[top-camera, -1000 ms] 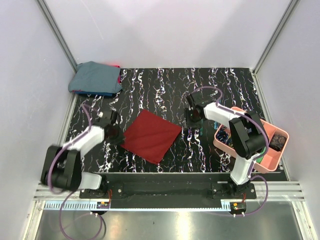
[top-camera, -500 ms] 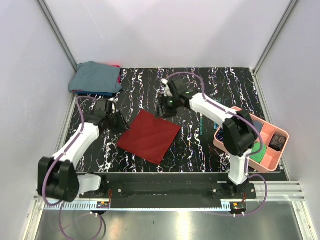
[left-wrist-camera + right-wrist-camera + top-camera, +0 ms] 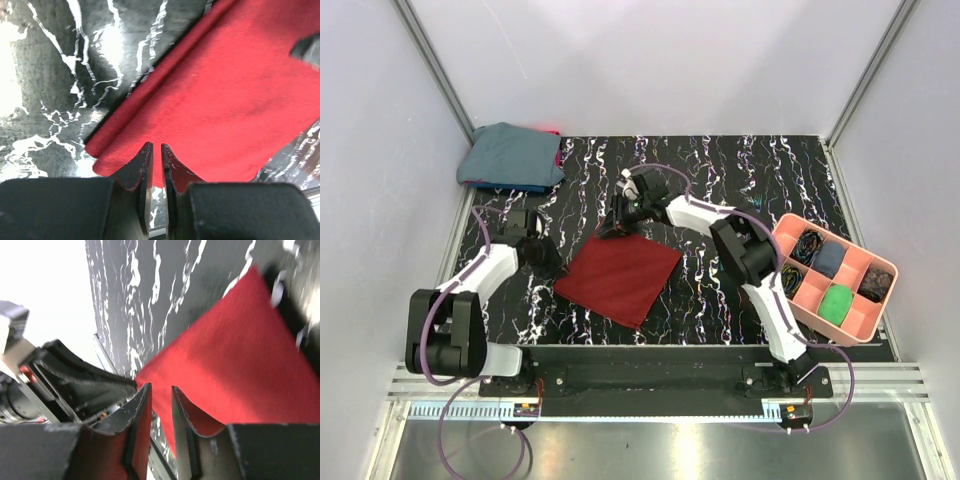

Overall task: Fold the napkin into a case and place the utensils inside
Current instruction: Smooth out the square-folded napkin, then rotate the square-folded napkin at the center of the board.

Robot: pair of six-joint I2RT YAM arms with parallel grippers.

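Robotics laboratory test cell, white panel walls (image 3: pixel 650 60) on aluminium corner posts (image 3: pixel 435 70), black marbled tabletop (image 3: pixel 740 170), left arm (image 3: pixel 480 275) and right arm (image 3: pixel 770 300) bolted to a black base plate (image 3: pixel 650 375), graduated scale strip (image 3: pixel 620 408) along the front rail, purple cabling (image 3: pixel 850 385) at the bases.

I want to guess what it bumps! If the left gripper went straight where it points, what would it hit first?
The napkin, most likely. The left gripper points right at its near edge, with red cloth straight ahead; whether the tips touch it yet is unclear.
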